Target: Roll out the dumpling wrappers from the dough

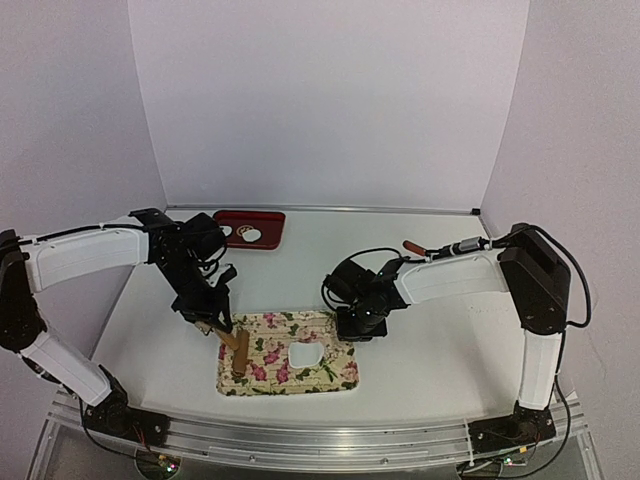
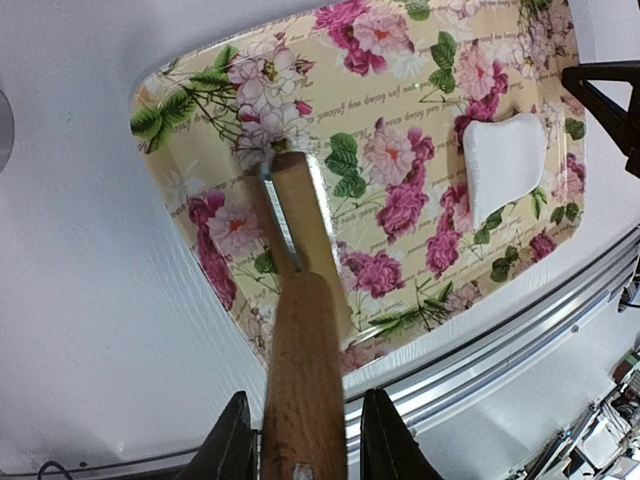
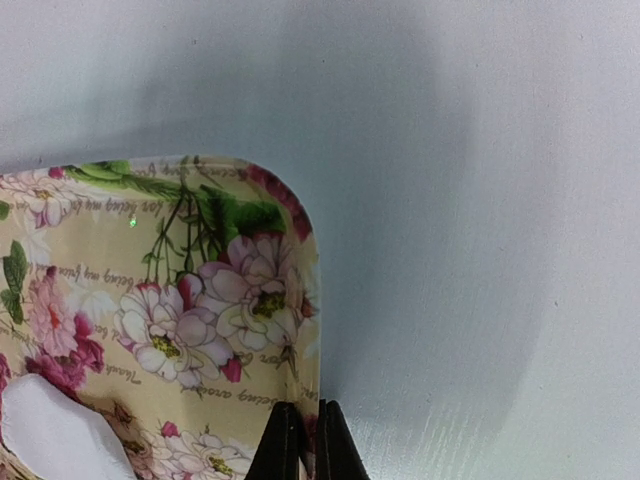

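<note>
Lying on the right half of the floral tray (image 1: 262, 322), the dough piece (image 1: 305, 352) is a thick, squarish white slab, not yet a thin round disc. It sits flat on the tray's floor, apart from everything else.

Toward the tray's left side rests the rolling pin (image 2: 300, 300). Its handle slants up, with the roller at its end lying level on the tray's floor and well short of the dough. The left gripper (image 2: 305, 440) clamps the pin's handle between its two fingers. At the tray's far right corner the right gripper (image 3: 300, 440) has its fingers pressed together at the rim. I cannot tell whether it nips the rim or only bears down on it, though it looks placed to steady the tray.

Behind the floral tray sits a red tray (image 1: 272, 222) with two pale round shapes (image 1: 250, 235) on it (too small to tell whether they are finished wrappers).

The step in hand seems to be bringing the pin to the dough. The next move calls for carrying the pin right across the tray onto the slab, and pressing evenly so the dough spreads thin.
</note>
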Robot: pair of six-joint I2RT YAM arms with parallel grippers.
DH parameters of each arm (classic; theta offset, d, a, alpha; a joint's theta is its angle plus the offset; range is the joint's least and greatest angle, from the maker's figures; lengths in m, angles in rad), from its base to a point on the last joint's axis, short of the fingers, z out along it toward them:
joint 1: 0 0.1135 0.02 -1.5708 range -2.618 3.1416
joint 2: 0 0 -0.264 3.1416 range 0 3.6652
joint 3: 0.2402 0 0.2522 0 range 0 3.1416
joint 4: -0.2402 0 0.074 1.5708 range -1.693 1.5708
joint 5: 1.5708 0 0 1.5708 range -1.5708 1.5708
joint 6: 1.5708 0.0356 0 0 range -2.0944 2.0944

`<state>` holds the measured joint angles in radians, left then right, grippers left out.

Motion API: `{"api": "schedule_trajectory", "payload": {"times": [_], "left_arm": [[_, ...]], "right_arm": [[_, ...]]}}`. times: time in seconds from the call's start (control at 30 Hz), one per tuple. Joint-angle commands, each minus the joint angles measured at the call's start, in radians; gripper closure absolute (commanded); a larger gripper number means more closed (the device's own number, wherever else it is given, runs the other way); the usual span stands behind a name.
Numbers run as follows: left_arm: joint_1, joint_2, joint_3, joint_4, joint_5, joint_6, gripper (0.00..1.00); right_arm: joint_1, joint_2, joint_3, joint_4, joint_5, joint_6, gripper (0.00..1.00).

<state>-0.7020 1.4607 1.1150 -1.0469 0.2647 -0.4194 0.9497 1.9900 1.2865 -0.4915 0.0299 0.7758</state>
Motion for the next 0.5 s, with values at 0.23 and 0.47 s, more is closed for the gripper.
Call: {"api": "schedule_trajectory", "payload": {"times": [0.23, 0.47], "left_arm": [[-0.096, 0.099, 0.288, -0.064, -0.03, 0.221, 1.0], [-0.173, 0.122, 0.288, -0.005, 0.056, 0.265, 1.0]], "right_arm": [[0.0, -0.04, -0.021, -0.088, 0.091, 0.002, 1.0], [-0.001, -0.041, -0.032, -0.088, 0.089, 0.01, 1.0]]}}
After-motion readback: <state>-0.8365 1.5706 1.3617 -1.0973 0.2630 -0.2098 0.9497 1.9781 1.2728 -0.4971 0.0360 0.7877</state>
